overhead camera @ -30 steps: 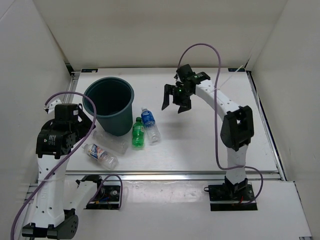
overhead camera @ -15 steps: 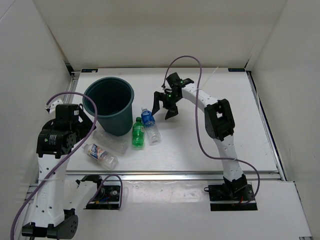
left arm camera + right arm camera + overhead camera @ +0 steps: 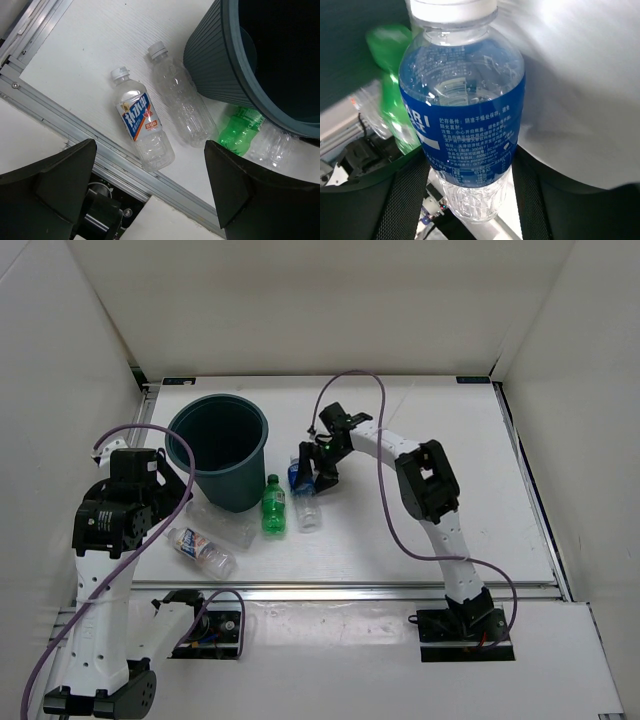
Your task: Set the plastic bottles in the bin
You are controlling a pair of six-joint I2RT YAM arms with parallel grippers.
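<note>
The bin (image 3: 232,490) stands at the back left, its ribbed wall (image 3: 215,55) filling the left wrist view's top right. Just right of it, my right gripper (image 3: 310,465) is shut on the blue-labelled bottle (image 3: 303,502). That bottle (image 3: 465,110) fills the right wrist view between my right gripper's (image 3: 470,195) jaws. The green bottle (image 3: 273,505) lies beside it. The plain clear bottle (image 3: 180,97) and the white-red-blue labelled bottle (image 3: 140,125) lie in front of the bin. My left gripper (image 3: 150,200) hangs open above them.
An aluminium rail (image 3: 350,590) runs along the table's front edge, close to the labelled bottle. White walls enclose the table on three sides. A purple cable (image 3: 385,480) loops over the right arm.
My right arm swung left and down from the table's middle back to the blue-labelled bottle, and its jaws closed on it. The left arm and other bottles stayed put.
</note>
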